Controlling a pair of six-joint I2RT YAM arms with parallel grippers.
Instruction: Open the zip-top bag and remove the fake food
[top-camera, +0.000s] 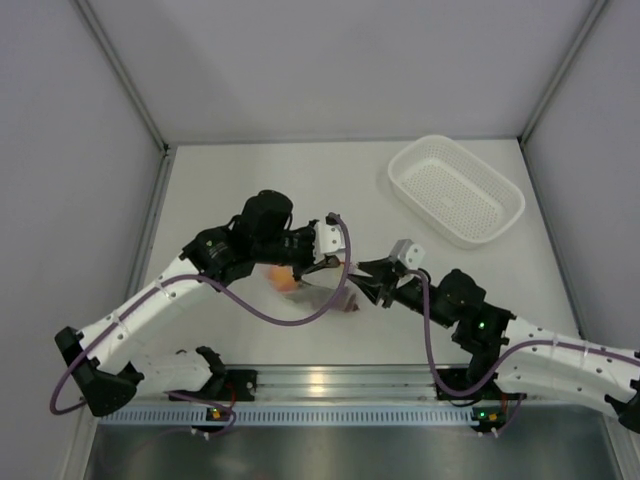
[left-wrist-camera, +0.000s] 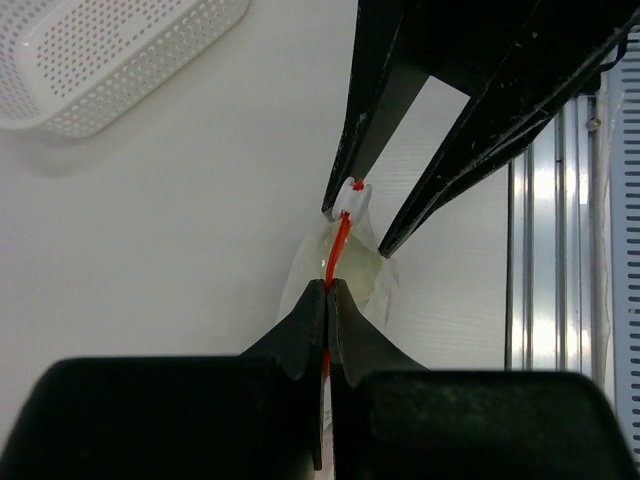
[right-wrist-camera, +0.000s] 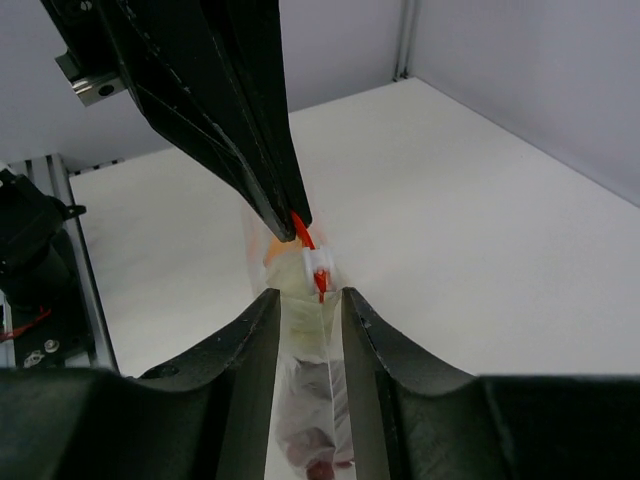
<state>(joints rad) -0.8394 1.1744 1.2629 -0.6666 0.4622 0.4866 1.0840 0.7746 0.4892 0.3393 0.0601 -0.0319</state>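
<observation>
Orange-red strip (left-wrist-camera: 338, 245) marks the top edge of the bag (top-camera: 322, 292), which is held up off the white table (top-camera: 250, 190) just below the middle of the top view, between the two grippers. Coming in from the lower left of that view, the left gripper (left-wrist-camera: 327, 288) is clenched on the strip, with its fingers pressed flat together and the orange line running out from between the tips. Through the clear plastic the food shows only in part: an orange piece (top-camera: 285, 279) at the bag's left side and a pinkish one at its lower right. A small white slider (right-wrist-camera: 318, 262) sits on the strip just past the left gripper's tips. The right gripper (right-wrist-camera: 310, 295) reaches in from the lower right with its jaws parted. The bag's upper part stands in the gap, and the slider lies just beyond the tips. A white basket (top-camera: 455, 190) lies at the upper right, well apart from the bag.
</observation>
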